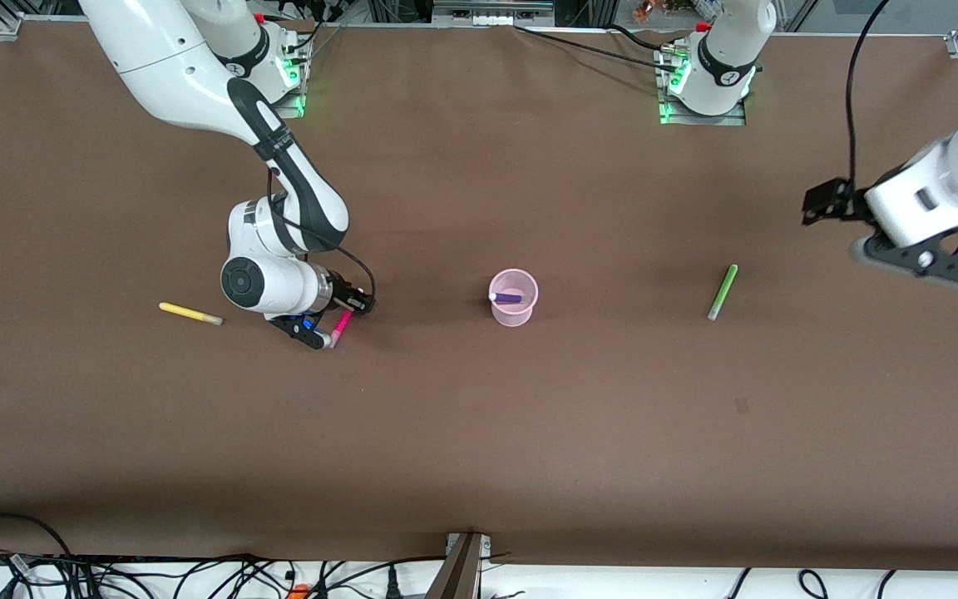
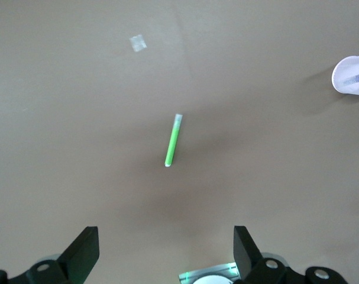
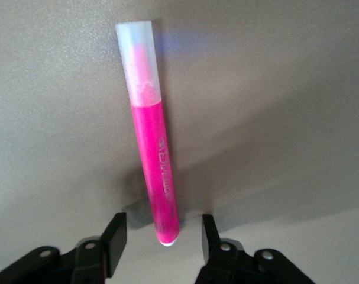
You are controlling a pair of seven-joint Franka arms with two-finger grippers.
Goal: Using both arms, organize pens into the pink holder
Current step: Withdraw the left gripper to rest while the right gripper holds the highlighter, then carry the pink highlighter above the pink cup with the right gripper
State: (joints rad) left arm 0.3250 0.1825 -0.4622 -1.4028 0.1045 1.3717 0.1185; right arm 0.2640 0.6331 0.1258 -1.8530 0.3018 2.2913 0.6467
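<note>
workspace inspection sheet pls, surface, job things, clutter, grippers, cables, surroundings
Surface: brown table; small pale mark.
Job's things: pink holder upright mid-table, purple pen inside. Green pen lies flat toward the left arm's end. Yellow pen lies flat toward the right arm's end. Magenta pen lies on the table between the right gripper's fingers.
Clutter: nothing seen.
Grippers: right gripper low at the magenta pen's end, open, fingers either side, not closed. Left gripper open, raised over the table by the green pen, holding nothing.
Cables: black leads at the bases; tangle past the camera-side edge.
Surroundings: metal frame by the bases.
</note>
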